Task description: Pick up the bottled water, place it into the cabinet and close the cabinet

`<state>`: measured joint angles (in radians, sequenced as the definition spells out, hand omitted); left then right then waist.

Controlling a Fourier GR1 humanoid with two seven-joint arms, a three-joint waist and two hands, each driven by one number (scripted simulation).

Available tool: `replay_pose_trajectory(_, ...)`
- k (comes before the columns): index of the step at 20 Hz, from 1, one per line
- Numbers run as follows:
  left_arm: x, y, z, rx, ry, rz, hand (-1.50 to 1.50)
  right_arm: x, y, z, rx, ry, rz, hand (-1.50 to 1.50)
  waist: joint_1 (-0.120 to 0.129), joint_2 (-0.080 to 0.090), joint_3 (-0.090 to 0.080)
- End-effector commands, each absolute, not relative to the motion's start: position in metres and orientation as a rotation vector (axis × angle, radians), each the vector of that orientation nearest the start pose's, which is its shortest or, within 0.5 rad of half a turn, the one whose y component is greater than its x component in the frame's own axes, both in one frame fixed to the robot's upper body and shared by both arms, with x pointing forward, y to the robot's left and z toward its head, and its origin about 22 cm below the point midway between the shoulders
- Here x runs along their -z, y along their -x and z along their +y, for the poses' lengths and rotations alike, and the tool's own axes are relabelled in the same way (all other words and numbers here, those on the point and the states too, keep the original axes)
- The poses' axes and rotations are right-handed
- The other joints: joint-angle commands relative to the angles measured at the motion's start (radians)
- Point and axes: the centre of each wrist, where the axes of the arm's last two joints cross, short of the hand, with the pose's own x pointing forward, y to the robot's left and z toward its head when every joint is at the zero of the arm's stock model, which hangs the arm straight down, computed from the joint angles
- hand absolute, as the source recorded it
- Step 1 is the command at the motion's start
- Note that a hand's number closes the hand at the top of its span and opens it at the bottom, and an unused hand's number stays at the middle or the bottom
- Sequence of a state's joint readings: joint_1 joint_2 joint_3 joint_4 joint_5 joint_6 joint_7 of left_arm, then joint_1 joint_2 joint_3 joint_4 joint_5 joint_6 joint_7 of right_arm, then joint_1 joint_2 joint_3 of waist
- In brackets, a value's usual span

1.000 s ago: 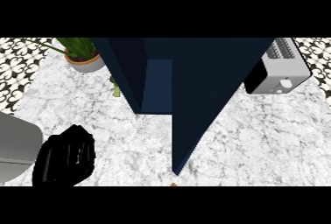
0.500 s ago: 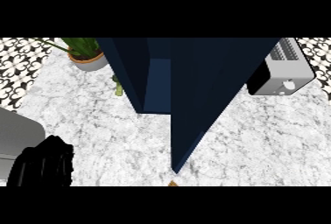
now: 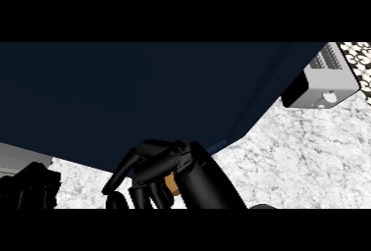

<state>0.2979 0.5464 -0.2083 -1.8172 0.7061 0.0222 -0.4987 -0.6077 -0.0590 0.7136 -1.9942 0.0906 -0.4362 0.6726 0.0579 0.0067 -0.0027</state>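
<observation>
right hand (image 3: 177, 169) curled on tan object, mostly hidden | left hand (image 3: 29, 188) cropped, fingers unclear | cabinet (image 3: 130, 93) fills view

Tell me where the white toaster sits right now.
In the head view the white toaster sits at the upper right on the marble counter, its left side hidden behind the dark blue cabinet.

Cabinet (image 3: 130, 98) across the counter (image 3: 304, 157), toaster (image 3: 322, 81) just right of it.
</observation>
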Motion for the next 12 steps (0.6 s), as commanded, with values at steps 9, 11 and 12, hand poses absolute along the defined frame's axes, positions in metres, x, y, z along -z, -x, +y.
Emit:
replay_pose_trajectory(9,-0.019,-0.136,0.327,-0.144,0.264,-1.884,1.5,-0.167,-0.342,-0.074,-0.426,-0.441,-1.639,1.5,-0.018,0.002,0.003)
replay_pose_trajectory(11,-0.032,-0.148,0.322,-0.13,0.259,-1.866,1.5,-0.185,-0.361,-0.066,-0.448,-0.418,-1.631,1.5,-0.031,-0.001,0.003)
replay_pose_trajectory(12,-0.021,-0.143,0.323,-0.141,0.247,-1.892,1.5,-0.164,-0.37,-0.066,-0.443,-0.42,-1.62,1.5,-0.023,0.002,0.003)
